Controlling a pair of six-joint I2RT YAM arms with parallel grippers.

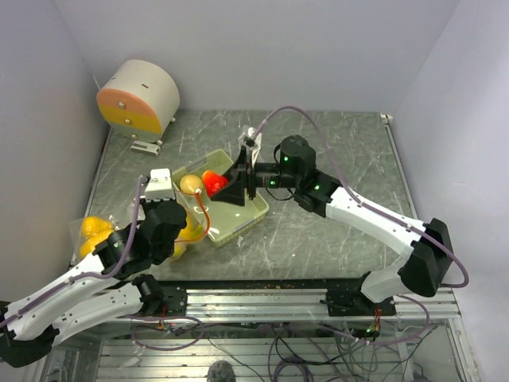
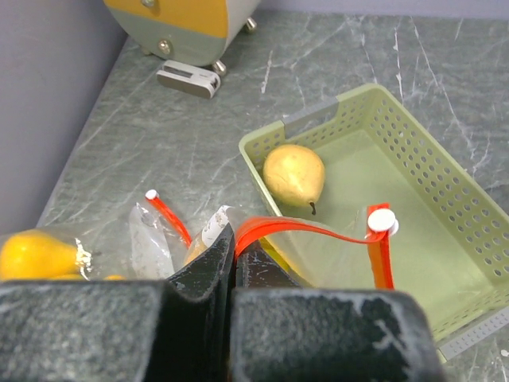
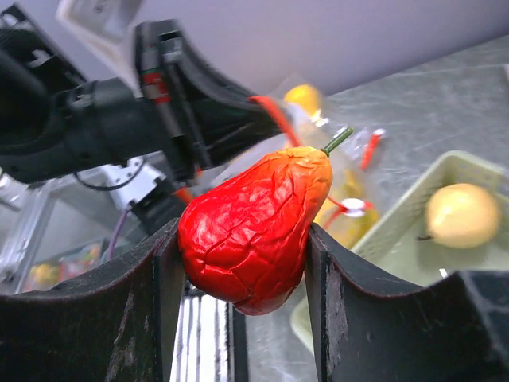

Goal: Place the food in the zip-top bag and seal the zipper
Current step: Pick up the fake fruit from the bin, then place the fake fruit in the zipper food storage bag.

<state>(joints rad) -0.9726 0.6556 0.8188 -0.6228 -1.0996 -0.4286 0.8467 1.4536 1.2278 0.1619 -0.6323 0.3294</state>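
A: Status of both arms?

B: Right pincer pinches the red piece across its belly, in the air over the tray, near its 12 o'clock end. Left pincer is pressed together on the zipper, lifting one lip of the zip-top bag, which lies off the tray's 8 o'clock side.

A: Rest of the food?

B: One yellow pear sits in the tray. Yellow fruit appears to be inside the bag, toward 9 o'clock on the desk.

A: Failure risks?

B: The mouth is held at one spot only and the strip sags, so the opening looks slack. The red piece may catch the lip and fall outside. Its glossy skin could twist out of the grip. The arms work close together, and any contact would likely jerk the bag.
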